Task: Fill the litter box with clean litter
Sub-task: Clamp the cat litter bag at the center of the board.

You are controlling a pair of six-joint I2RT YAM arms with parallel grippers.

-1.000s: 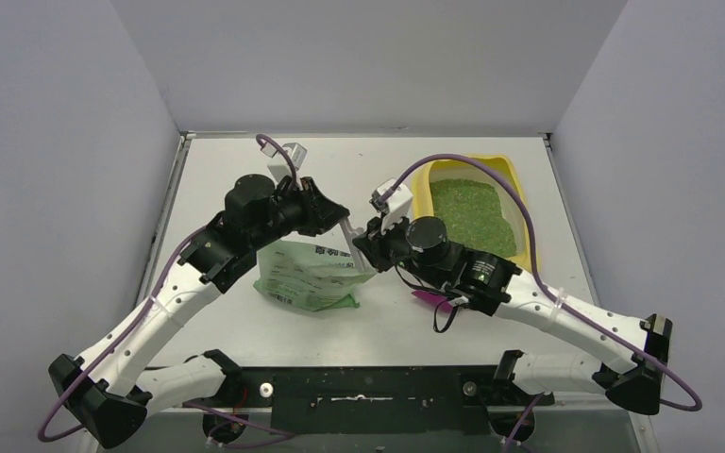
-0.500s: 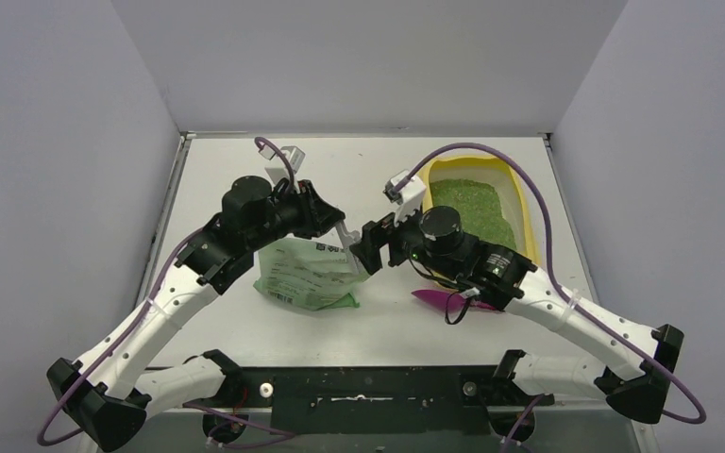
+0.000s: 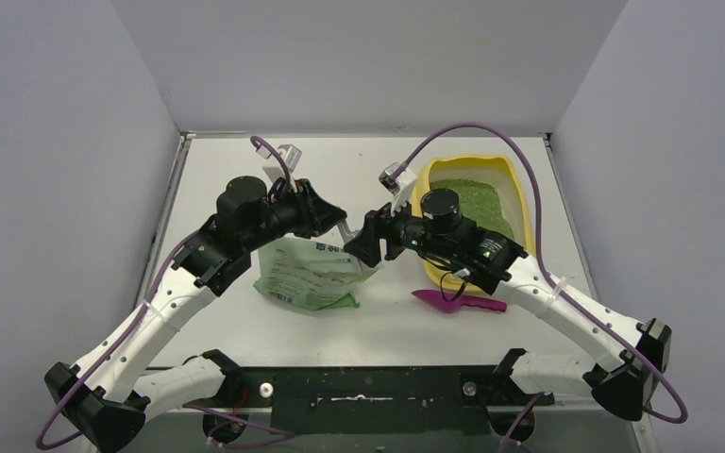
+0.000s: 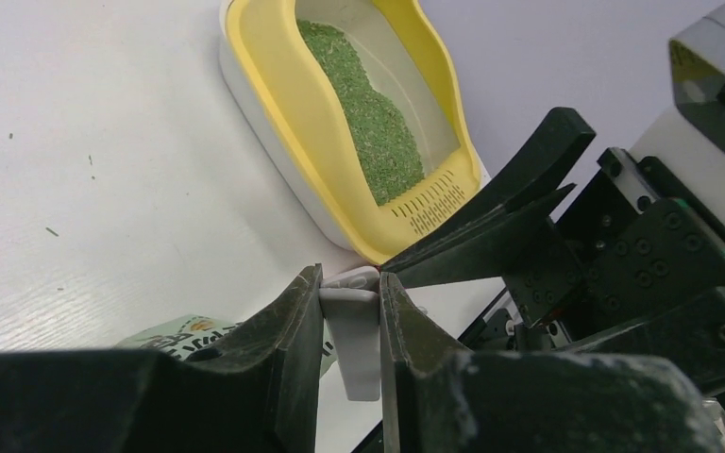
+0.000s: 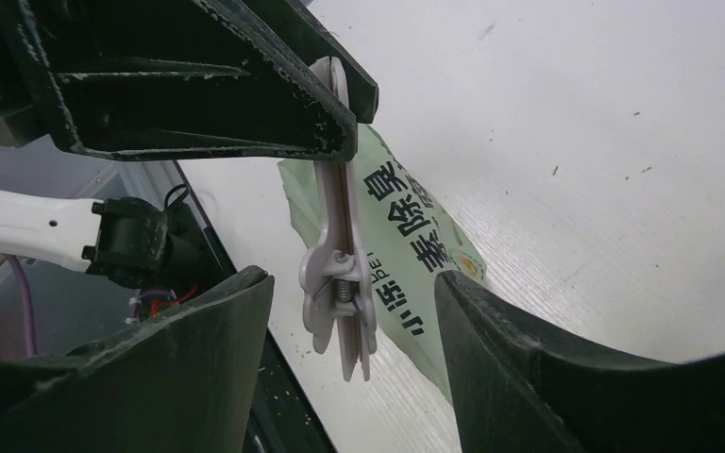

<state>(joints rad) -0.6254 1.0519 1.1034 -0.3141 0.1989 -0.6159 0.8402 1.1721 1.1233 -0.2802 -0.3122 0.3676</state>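
hanging in the gap between the right fingers, the pale plastic bag clip ran its long axis up and down in the right wrist view, spring end low, upper end pinched flat between the left fingers, which were closed tight on it. the right fingers stood wide apart, one on each side of the clip, touching neither it nor anything else and holding nothing. behind the clip the light-green printed bag slumped on the table between the two arms, its top corner drawn up toward the left fingers; whether the clip was biting the bag's mouth could not be told. the litter box sat at the far right of the table, apart from the bag and just beyond the right wrist, so the right arm was the nearer one to it. its long axis ran away from the arms, grille end toward them, and clean litter covered part of its floor. a magenta scoop lay just in front of the box. the coming move seemed to turn on the clip: the right fingers would have to close squarely across its thin sides, or back off and leave it to the left.
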